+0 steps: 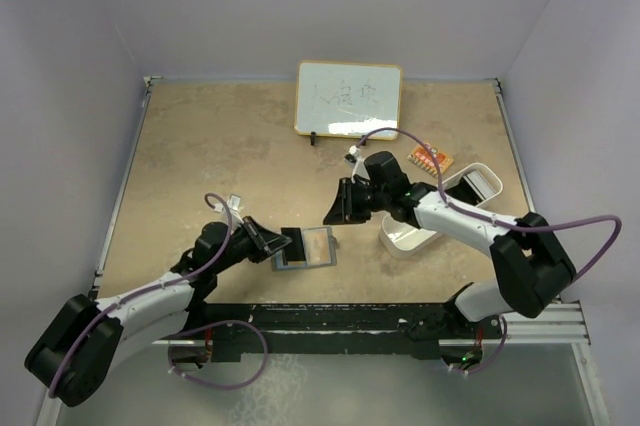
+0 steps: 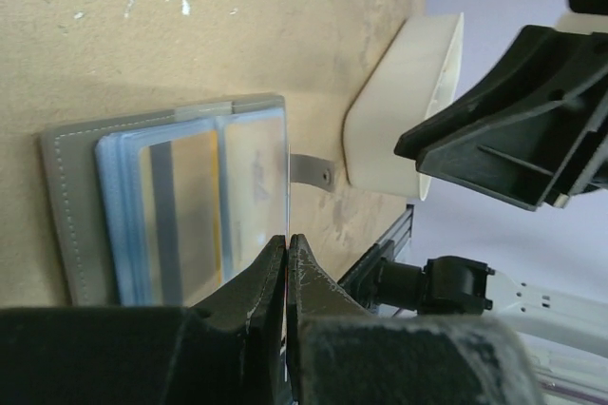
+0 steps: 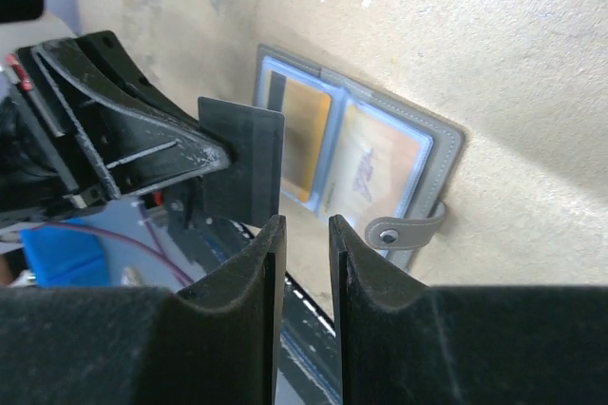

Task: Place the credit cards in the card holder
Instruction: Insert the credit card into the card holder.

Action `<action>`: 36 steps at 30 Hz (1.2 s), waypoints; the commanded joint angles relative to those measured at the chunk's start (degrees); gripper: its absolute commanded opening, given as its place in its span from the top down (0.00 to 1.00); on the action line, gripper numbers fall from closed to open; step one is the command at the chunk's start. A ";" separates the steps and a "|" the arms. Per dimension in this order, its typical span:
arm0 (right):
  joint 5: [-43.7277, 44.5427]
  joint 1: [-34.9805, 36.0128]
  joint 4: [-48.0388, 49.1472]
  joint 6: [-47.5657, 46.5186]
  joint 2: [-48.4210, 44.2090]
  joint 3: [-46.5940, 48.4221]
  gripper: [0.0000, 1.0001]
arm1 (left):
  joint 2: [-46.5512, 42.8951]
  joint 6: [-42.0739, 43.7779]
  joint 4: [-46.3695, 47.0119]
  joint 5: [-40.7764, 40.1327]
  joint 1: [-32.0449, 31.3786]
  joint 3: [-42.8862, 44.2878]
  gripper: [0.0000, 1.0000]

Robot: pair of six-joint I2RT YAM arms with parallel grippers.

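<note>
The grey card holder (image 1: 312, 247) lies open near the table's front edge, its snap strap (image 3: 404, 231) sticking out. An orange-gold credit card (image 2: 185, 210) sits in one clear pocket, and a pale card (image 2: 252, 182) in the pocket beside it. My left gripper (image 2: 287, 241) is shut on another credit card (image 3: 242, 163). That card stands on edge over the holder and looks dark from the right wrist. My right gripper (image 3: 306, 226) hovers just beyond that card, open, with nothing between its fingers. It is the black shape (image 2: 513, 139) in the left wrist view.
A white oblong tray (image 1: 440, 211) stands right of the holder, under the right arm. An orange spiral notebook lies behind it. A small whiteboard (image 1: 348, 98) leans at the back wall. The metal rail (image 1: 400, 318) runs along the near edge.
</note>
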 commanded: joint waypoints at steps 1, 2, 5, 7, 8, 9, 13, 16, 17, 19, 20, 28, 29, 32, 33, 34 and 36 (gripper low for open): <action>7.38 3.00 -9.04 -6.81 1.82 5.58 0.73 | 1.90 3.95 -2.36 -1.03 0.34 3.50 1.00; 8.52 3.71 -10.41 -7.52 2.66 5.87 0.74 | 2.46 4.16 -2.95 -1.19 0.36 3.72 1.00; 12.33 5.58 -13.59 -9.10 4.67 9.01 0.73 | 3.85 4.65 -2.96 -1.28 0.45 4.12 1.00; 13.98 6.63 -14.87 -9.94 5.74 10.05 0.73 | 4.56 4.97 -2.77 -1.46 0.50 4.33 1.00; 14.87 7.11 -15.63 -10.42 6.49 10.62 0.73 | 4.92 5.13 -2.79 -1.49 0.46 4.55 1.00; 15.74 7.58 -16.40 -10.81 6.99 11.20 0.72 | 5.30 5.18 -2.68 -1.59 0.46 4.65 1.00; 18.16 8.56 -18.02 -11.89 8.56 12.08 0.71 | 7.09 5.85 -1.82 -1.56 0.46 5.03 1.00; 19.25 8.87 -18.24 -12.07 9.26 11.92 0.71 | 8.52 5.73 0.06 -0.48 0.43 5.13 1.00; 19.31 8.93 -18.12 -12.16 9.56 11.91 0.71 | 8.88 5.73 0.35 -0.27 0.45 5.19 1.00; 19.34 9.12 -17.90 -12.14 10.14 11.90 0.71 | 9.42 5.52 1.25 0.16 0.46 5.20 1.00; 19.53 9.11 -17.81 -12.08 10.36 11.85 0.71 | 9.69 5.32 1.58 0.35 0.46 5.18 1.00; 19.53 9.28 -17.07 -12.26 12.18 11.72 0.71 | 11.20 4.98 3.54 1.48 0.46 5.16 1.00; 19.55 9.32 -16.95 -12.17 12.28 11.72 0.72 | 11.54 4.90 4.09 1.66 0.46 5.08 1.00; 19.39 9.28 -16.74 -12.17 12.72 11.74 0.75 | 12.90 4.63 5.38 2.28 0.43 5.11 1.00; 19.42 9.29 -16.73 -12.16 12.83 11.77 0.76 | 13.30 4.62 5.85 2.34 0.45 5.03 1.00; 19.50 9.32 -16.74 -12.20 12.93 11.68 0.77 | 13.81 4.43 6.36 2.57 0.46 5.03 1.00; 19.78 9.25 -16.73 -12.17 13.16 11.57 0.78 | 14.36 4.32 6.99 2.74 0.46 5.15 1.00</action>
